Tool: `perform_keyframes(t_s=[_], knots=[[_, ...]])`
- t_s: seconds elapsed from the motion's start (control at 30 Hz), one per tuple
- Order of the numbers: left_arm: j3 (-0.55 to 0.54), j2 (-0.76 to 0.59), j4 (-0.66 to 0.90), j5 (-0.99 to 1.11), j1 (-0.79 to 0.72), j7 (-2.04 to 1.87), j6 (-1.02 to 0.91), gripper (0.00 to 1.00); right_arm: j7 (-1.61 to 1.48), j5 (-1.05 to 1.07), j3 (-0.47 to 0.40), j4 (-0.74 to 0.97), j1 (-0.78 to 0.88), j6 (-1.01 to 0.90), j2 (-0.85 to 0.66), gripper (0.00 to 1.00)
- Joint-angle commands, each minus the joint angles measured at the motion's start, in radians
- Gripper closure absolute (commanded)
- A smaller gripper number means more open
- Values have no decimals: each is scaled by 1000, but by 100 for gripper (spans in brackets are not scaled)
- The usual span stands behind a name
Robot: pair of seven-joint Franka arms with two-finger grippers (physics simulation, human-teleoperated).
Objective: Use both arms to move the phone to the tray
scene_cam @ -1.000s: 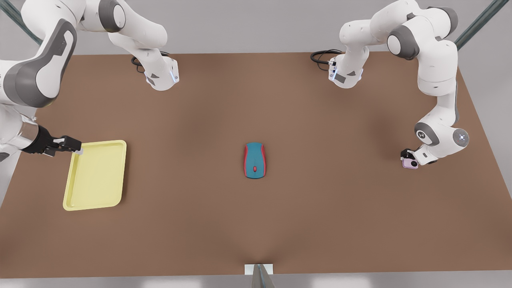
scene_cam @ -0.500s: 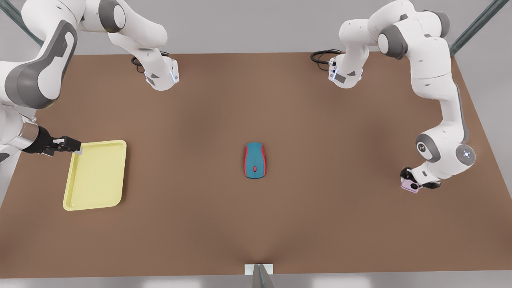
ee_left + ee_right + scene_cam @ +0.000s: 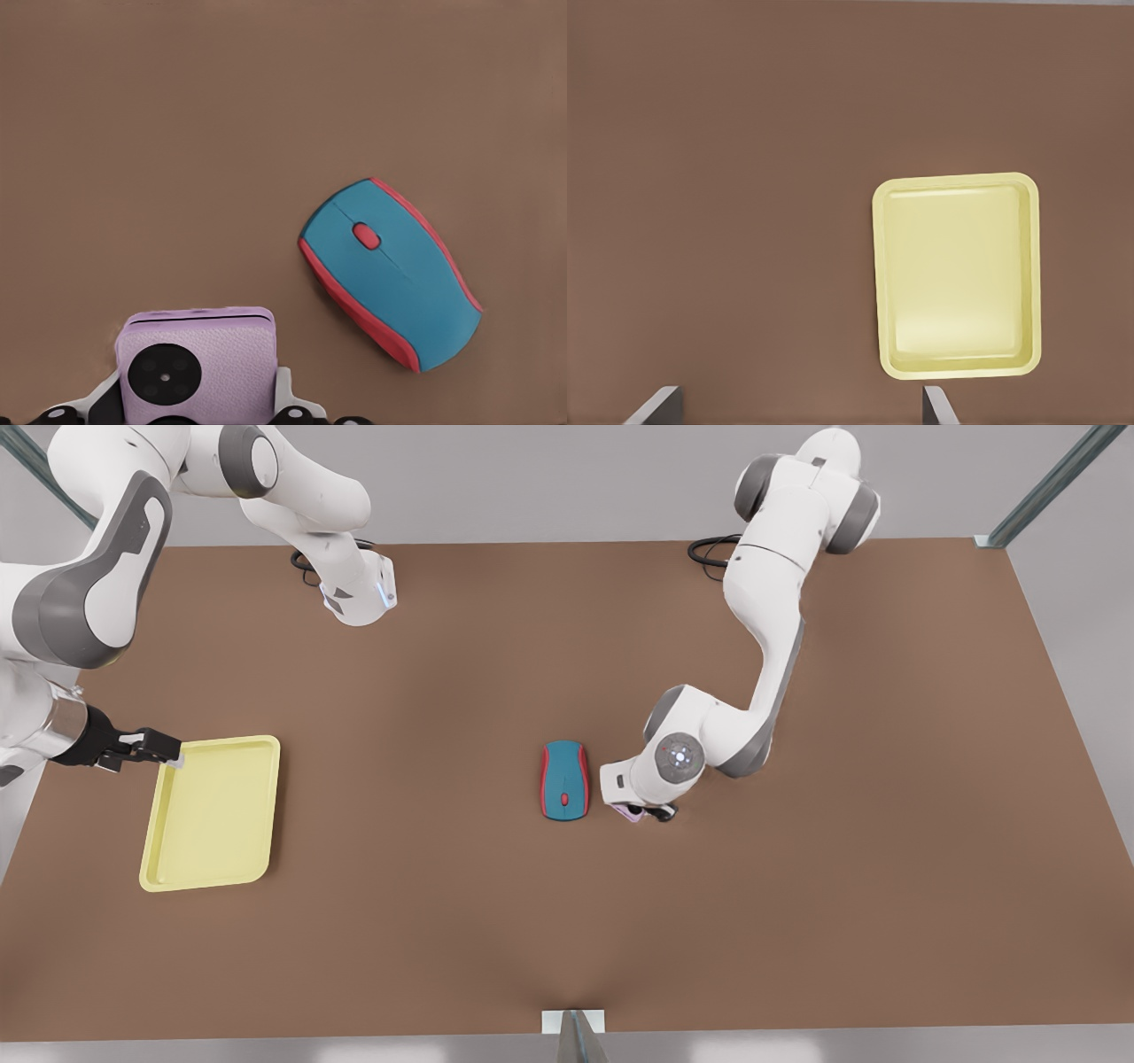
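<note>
The pale pink-lilac phone [image 3: 197, 363] sits between the fingers of my left gripper [image 3: 197, 400], its round dark lens disc facing the camera. In the front view that gripper [image 3: 643, 813] holds the phone [image 3: 630, 813] low over the table, just to the right of the teal-and-red mouse [image 3: 564, 779]. The pale yellow tray [image 3: 213, 815] lies flat at the front view's left. My right gripper [image 3: 159, 747] hangs by the tray's far left corner, fingers [image 3: 658, 405] spread wide with nothing between them. The right wrist view looks down on the tray [image 3: 957, 274].
The mouse [image 3: 390, 270] lies close beside the held phone, in the middle of the brown table [image 3: 797, 886]. Black cables [image 3: 713, 551] coil at the far edge near the arm bases. A small white bracket [image 3: 574, 1021] sits at the near edge.
My left arm has swung the phone from the table's right side across to just right of the mouse. The right gripper stays by the tray's corner.
</note>
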Motion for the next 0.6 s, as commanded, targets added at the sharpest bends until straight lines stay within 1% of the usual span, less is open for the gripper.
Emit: perform_keyframes(t_s=[0.0, 0.1, 0.2, 0.27, 0.33, 0.43, 0.5, 0.57], knots=[[-38, 47, 82, -1, -22, -1129, -34, 19, 1, 2, 0, 0, 1, -2, -1, 0], [-62, 127, 212, -1, -64, -1265, -14, 19, 0, 2, 0, -1, -1, -2, 0, 0], [-125, 170, 229, -1, -75, -1377, 115, 19, 0, 5, 0, -1, -1, 0, 3, 0], [-128, 261, 343, 0, -111, -1460, 147, 19, 0, 5, 0, -1, 1, 0, 3, 0], [-128, 287, 349, -1, -131, -1492, 235, 19, 0, 5, 0, -1, 1, -2, 3, 0], [-133, 383, 390, 0, -171, -1541, 419, 19, 0, 5, 0, -1, 1, 0, 3, 0], [-131, 463, 471, 2, -187, -1574, 466, 19, 0, 5, 0, -1, -1, -2, 3, 0], [-133, 501, 474, 2, -202, -1577, 559, 19, 0, 5, 0, -1, 1, -2, 3, 0]])
